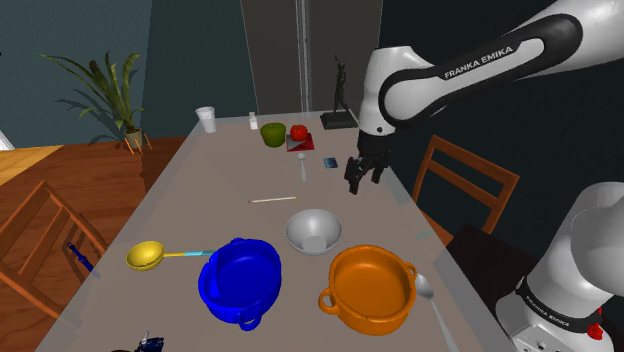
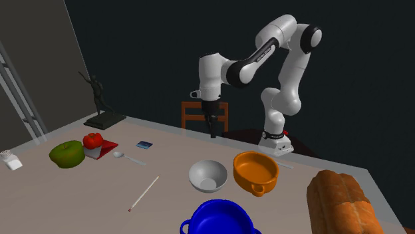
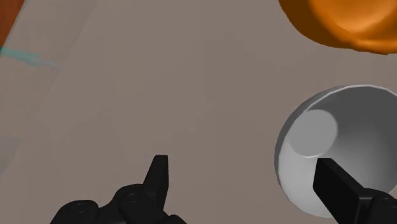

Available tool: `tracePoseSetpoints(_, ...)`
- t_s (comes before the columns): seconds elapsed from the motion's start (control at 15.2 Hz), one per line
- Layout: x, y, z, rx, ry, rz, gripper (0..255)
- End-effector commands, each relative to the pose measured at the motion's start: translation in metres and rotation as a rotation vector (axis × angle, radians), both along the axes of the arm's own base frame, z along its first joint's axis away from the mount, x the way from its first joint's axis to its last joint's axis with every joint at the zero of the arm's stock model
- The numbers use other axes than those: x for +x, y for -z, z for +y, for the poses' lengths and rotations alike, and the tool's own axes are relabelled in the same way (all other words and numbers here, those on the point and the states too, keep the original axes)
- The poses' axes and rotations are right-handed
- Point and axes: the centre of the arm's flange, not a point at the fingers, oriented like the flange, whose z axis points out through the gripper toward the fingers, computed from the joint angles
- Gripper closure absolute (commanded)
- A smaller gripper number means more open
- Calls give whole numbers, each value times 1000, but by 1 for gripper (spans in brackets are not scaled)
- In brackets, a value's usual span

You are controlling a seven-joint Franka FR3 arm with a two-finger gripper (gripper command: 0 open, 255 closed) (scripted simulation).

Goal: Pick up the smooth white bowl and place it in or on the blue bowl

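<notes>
Claw (image 1: pixel 362 178), spread and empty, at 1 o'clock of the white bowl (image 1: pixel 314 231) in the shoulder view; an off-centre descent could strike its rim, skidding it against the orange pot (image 1: pixel 372 288).

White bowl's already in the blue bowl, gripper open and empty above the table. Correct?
Not quite. The shoulder view shows the white bowl standing on the table, beside the blue bowl, not in it. The rest holds: the gripper is open and empty above the table.
</notes>
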Motion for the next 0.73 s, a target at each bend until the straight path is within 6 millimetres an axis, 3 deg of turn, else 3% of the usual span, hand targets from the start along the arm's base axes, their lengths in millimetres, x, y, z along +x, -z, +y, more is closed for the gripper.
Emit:
tracePoseSetpoints(0.0, 12, 13, 20, 13, -2, -1, 0)
tracePoseSetpoints(0.26, 37, 41, 54, 37, -6, -3, 0)
tracePoseSetpoints(0.66, 39, 69, 61, 39, -7, -3, 0)
